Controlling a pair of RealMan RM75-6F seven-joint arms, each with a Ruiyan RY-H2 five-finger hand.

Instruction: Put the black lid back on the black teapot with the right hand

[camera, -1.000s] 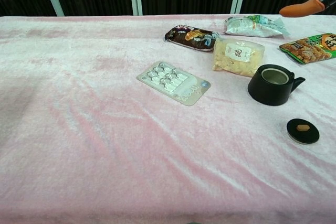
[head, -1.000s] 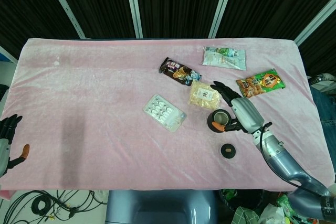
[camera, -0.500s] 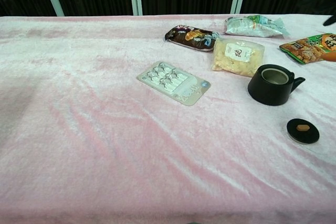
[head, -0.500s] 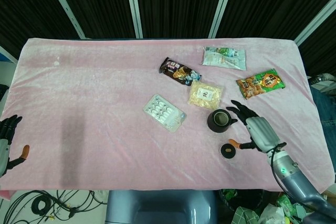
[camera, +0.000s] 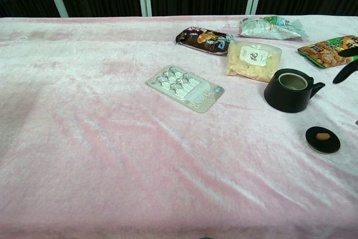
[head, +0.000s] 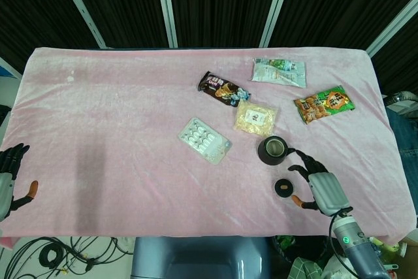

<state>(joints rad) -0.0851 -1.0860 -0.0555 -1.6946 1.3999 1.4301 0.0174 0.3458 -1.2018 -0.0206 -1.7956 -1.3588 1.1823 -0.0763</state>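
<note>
One black lid (head: 283, 187) lies flat on the pink cloth (head: 117, 115), a small tan knob at its middle, near the front edge of the table. It sits just in front of the black teapot (head: 272, 150), apart from it and not on it. The teapot stands upright with its mouth uncovered, its spout pointing toward the robot's right.

Just beside the lid, on its right, is the right hand (head: 319, 187); its dark fingers are spread apart and hold nothing, and its orange-tipped thumb points toward the lid without clearly touching it. In the chest view only a few dark fingertips (camera: 345, 71) show at the right edge, beyond the teapot's spout.

Behind the teapot lies a clear bag of pale snacks (head: 255, 118). Farther back are a dark brown wrapped bar (head: 223, 89), a white-and-green packet (head: 279, 72) and an orange-and-green snack bag (head: 324, 104). To the left of the teapot a clear blister pack (head: 204, 140) lies at an angle.

Well apart from all this, the left hand (head: 9, 180) is held above the cloth at the table's left edge, toward the front, its fingers apart and holding nothing.
</note>
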